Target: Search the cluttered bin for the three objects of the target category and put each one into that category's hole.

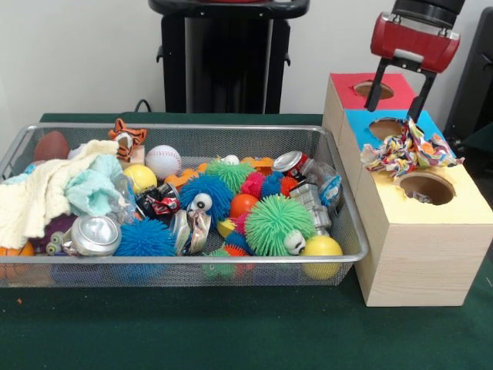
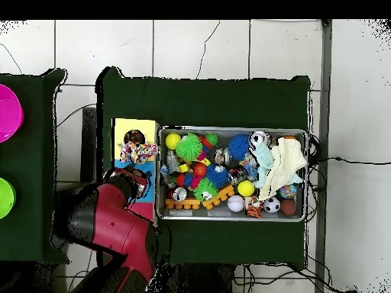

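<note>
While the wire bin (image 1: 185, 139) remained crowded with spiky balls, crushed cans and a pale knitted cloth (image 1: 46, 193), the gripper (image 1: 395, 106) was pictured above the wooden box (image 1: 416, 254) beside it, its two dark fingers (image 1: 376, 94) spread wide and holding nothing. Directly below the fingertips, a multicoloured rope toy (image 1: 408, 152) was seen draped across the box top, lying between the blue section's hole (image 1: 385, 127) behind it and the yellow section's hole (image 1: 426, 187) in front of it, and apart from both fingers. A red section's hole (image 1: 373, 89) was visible behind the fingers. In the overhead view, the rope toy (image 2: 137, 152) was shown at the edge of the yellow section, partly over its hole, with the red arm (image 2: 114, 229) reaching in from below. The step in hand was judged to be a placement, with the toy released but not dropped through any opening. The next move was judged to call for the toy being pushed or regripped and fed into the proper hole, care being needed that its loose strands were not snagged on the rim, before the bin was searched again.
</note>
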